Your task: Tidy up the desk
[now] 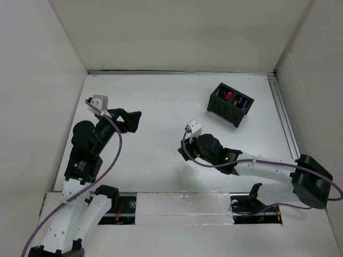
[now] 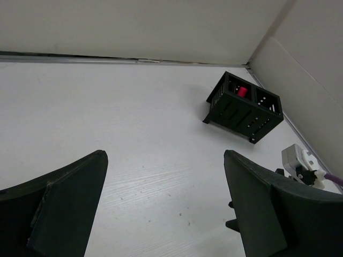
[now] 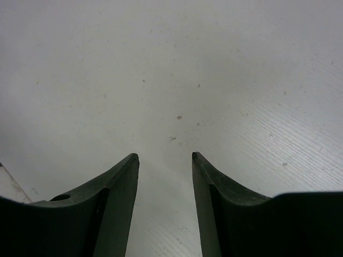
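The desk (image 1: 155,96) is a matte-white tabletop with metal rails at its edges. A black slotted organizer box (image 1: 230,104) stands at the back right, holding a red item (image 1: 228,95) and small dark pieces. My left gripper (image 1: 134,121) is open and empty, hovering at the left and facing the box (image 2: 244,107). Its fingers (image 2: 75,198) are spread wide over the bare desk (image 2: 107,107). My right gripper (image 1: 184,152) points left and slightly down at mid-desk. In the right wrist view it (image 3: 164,156) is open with only the white surface (image 3: 161,64) between the jaws.
Upright white wall panels (image 1: 177,32) enclose the desk on three sides. A metal rail (image 1: 284,115) runs along the right edge. The right arm's white wrist camera (image 2: 297,163) shows at the lower right of the left wrist view.
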